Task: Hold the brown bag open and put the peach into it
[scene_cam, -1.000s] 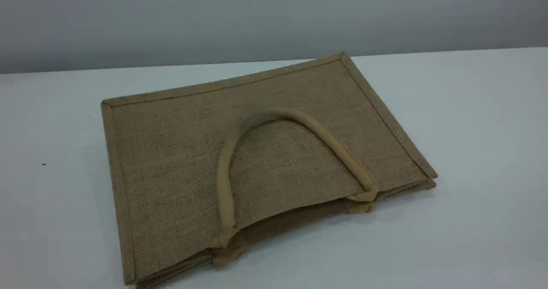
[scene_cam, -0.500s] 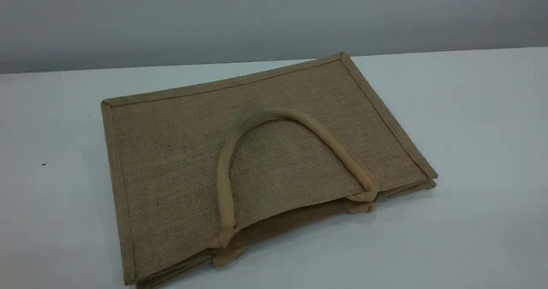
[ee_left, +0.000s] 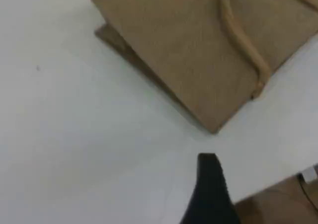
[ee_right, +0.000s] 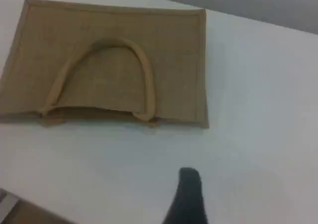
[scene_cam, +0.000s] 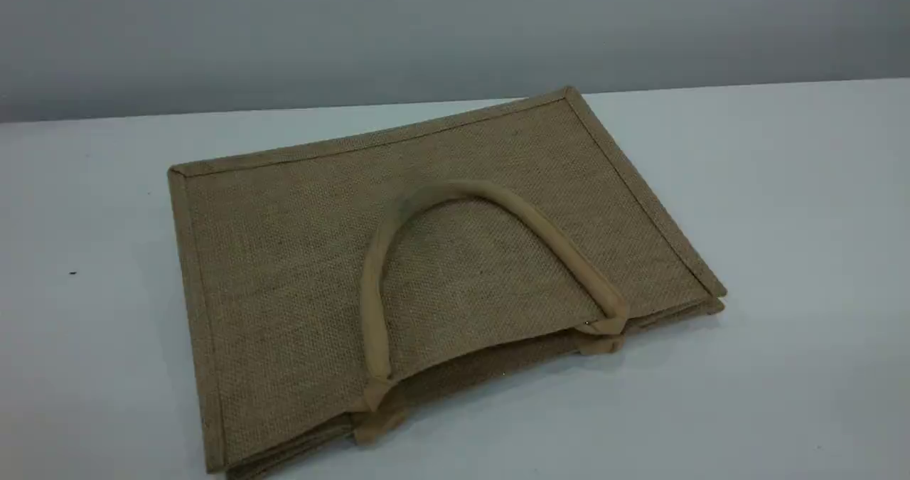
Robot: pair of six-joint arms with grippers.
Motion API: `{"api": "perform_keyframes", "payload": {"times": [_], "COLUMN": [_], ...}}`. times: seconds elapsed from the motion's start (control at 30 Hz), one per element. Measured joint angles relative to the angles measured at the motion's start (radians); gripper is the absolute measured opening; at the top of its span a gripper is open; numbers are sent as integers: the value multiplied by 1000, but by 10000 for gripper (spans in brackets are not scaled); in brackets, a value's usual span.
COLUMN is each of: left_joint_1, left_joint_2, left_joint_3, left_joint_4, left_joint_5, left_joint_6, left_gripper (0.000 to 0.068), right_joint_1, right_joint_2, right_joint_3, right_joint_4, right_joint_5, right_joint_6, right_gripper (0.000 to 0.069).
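Scene view: brown bag (scene_cam: 441, 274) flat on the white bench (scene_cam: 782, 217), mouth toward the near edge, peach nowhere visible.
Woven jute looks stiff yet light; the padded upper handle (scene_cam: 490, 203) arching over the panel seems the best hold for lifting the mouth open. Open bench lies all around, though the near edge is close. Left claw (ee_left: 207, 160) and right claw (ee_right: 189, 177) hover spread wide, both empty.
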Motion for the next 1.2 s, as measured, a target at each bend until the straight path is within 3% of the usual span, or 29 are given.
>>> {"api": "perform_keyframes", "payload": {"times": [0.83, 0.97, 1.2], "left_joint_1": [-10, 64, 260], "left_joint_2": [-38, -38, -54], "left_joint_3": [1, 1, 1], "left_joint_4": [0, -1, -1], "left_joint_5": [3, 4, 4], "left_joint_6": [-8, -7, -7], "left_gripper": [465, 465, 465], "right_joint_1": [1, 1, 1], "right_joint_2": [0, 0, 0], "right_joint_3": [0, 0, 0], "right_joint_4": [2, 3, 3], "right_joint_5": [2, 2, 2], "right_joint_6": [-1, -1, -1], "right_gripper": [506, 506, 505]}}
